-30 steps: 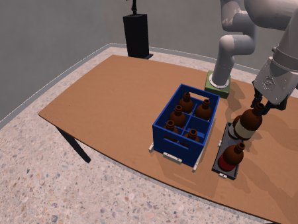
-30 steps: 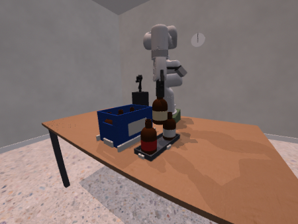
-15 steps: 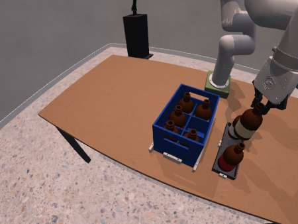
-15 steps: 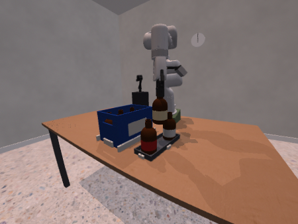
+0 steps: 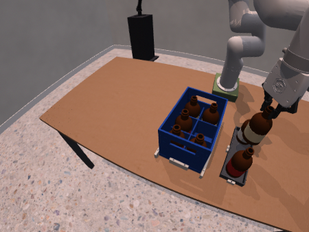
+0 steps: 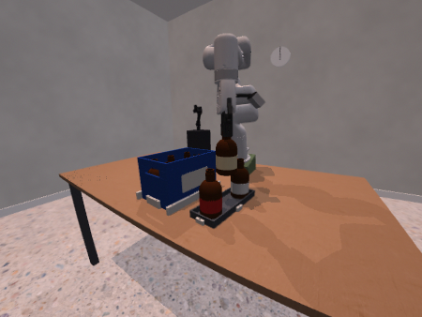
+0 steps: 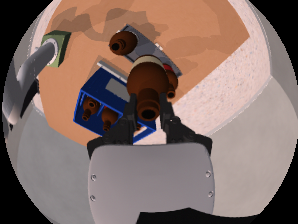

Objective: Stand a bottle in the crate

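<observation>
My gripper is shut on the neck of a brown bottle with a cream label and holds it upright, lifted above the dark tray. In the exterior view the held bottle hangs clear of the tray below my gripper. A red-labelled bottle stands at the tray's near end. A white-labelled bottle stands at its far end, partly hidden behind the held bottle in the top view. The blue crate to the left of the tray holds several brown bottles, and its middle right cell looks empty.
The arm's green base stands just behind the crate and tray. A black box with a stand is on the floor beyond the table's far edge. The table's near edge runs close in front of the crate and tray.
</observation>
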